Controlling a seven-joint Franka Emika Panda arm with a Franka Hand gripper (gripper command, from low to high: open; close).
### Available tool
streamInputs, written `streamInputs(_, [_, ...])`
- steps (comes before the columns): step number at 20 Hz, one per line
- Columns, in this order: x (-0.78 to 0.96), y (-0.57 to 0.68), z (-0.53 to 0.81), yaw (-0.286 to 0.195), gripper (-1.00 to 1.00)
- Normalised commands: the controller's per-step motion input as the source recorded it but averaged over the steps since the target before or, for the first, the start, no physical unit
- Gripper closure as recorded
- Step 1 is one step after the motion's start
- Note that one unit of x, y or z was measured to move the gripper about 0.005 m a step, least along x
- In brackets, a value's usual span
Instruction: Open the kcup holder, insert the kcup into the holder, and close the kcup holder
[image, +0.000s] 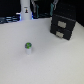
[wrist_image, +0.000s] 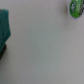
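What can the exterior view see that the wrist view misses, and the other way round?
Only the exterior view shows the black kcup holder with its two stacked fronts, standing apart from the kcup, and a tall white post at the back. The wrist view shows one teal gripper finger at its edge; the exterior view shows both fingers. Both show the green-topped kcup on the white table. The tool shows in part in both.
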Motion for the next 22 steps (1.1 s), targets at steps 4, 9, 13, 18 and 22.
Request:
streamInputs(4, [-0.16, 0.46, 0.11, -0.127, -1.0])
streamInputs(9, [-0.24, 0.63, 0.05, -0.19, -1.0])
streamInputs(13, [-0.19, 0.64, 0.01, -0.208, -1.0])
streamInputs(18, [-0.21, 0.67, -0.01, -0.201, -1.0])
streamInputs(22, [-0.24, 0.69, -0.06, -0.186, -1.0])
